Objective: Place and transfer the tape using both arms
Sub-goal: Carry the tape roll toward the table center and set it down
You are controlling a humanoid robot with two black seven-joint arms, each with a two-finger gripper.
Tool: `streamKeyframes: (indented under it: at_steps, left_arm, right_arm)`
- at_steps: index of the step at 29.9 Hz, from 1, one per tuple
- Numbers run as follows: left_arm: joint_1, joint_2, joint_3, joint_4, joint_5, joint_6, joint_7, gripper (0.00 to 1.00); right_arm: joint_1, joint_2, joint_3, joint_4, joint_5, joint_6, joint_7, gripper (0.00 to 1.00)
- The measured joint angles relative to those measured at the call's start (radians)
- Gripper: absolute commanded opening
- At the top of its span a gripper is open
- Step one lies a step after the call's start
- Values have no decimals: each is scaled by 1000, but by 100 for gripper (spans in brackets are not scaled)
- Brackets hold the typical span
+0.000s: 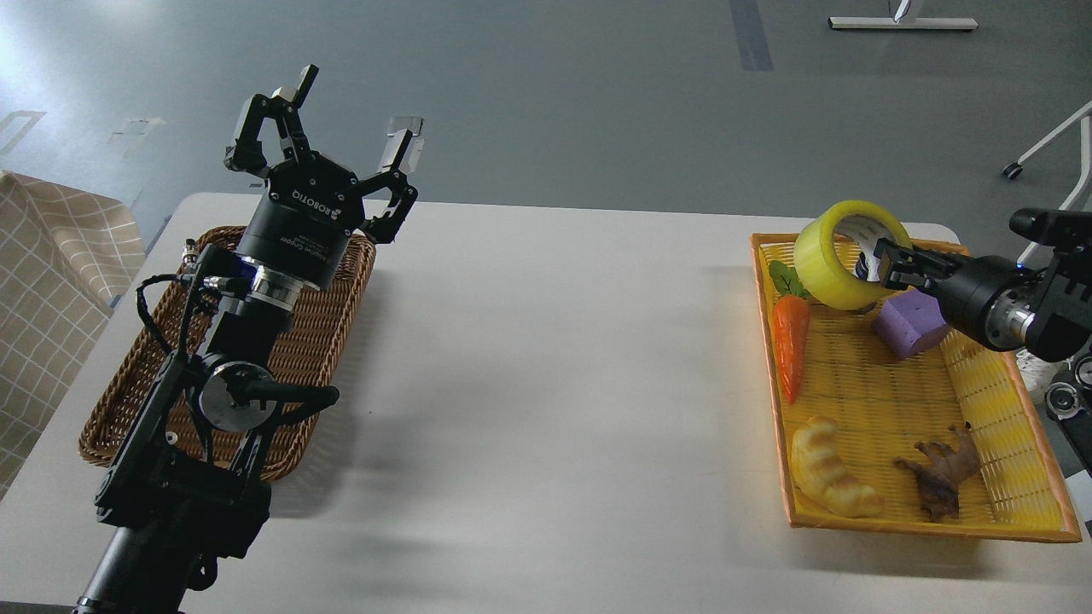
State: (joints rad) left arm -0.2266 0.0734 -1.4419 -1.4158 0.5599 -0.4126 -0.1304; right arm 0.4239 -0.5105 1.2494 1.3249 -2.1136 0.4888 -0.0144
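Observation:
The yellow tape roll with a white-grey core hangs in the air above the far end of the yellow basket. My right gripper comes in from the right and is shut on the roll's right wall, one finger inside the ring. My left gripper is open and empty, raised above the far end of the brown wicker basket at the table's left.
In the yellow basket lie a toy carrot, a purple block, a pale croissant toy and a brown figure. A checked cloth is at far left. A wheeled stand is at right.

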Motion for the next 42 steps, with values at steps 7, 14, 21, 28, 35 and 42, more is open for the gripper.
streamKeyframes:
  at_steps: [7, 14, 21, 28, 35, 42]
  left_arm:
    - [3, 0, 0, 0, 0, 7, 0, 99]
    - [4, 0, 0, 0, 0, 9, 1, 99]
    - [4, 2, 0, 0, 0, 9, 1, 99]
    - [12, 2, -2, 0, 0, 9, 1, 99]
    - [13, 5, -14, -1, 0, 9, 1, 99]
    - [13, 11, -15, -1, -1, 9, 1, 99]
  right_arm:
    - [141, 77, -63, -1, 0, 0, -6, 13]
    - [248, 190, -221, -10, -5, 0, -14, 13]
    - [273, 310, -361, -16, -14, 0, -33, 13]
    - [282, 416, -461, -62, -20, 0, -60, 14]
    - [281, 506, -489, -164, -63, 0, -62, 15]
    - [279, 510, -492, -241, -68, 0, -62, 17]
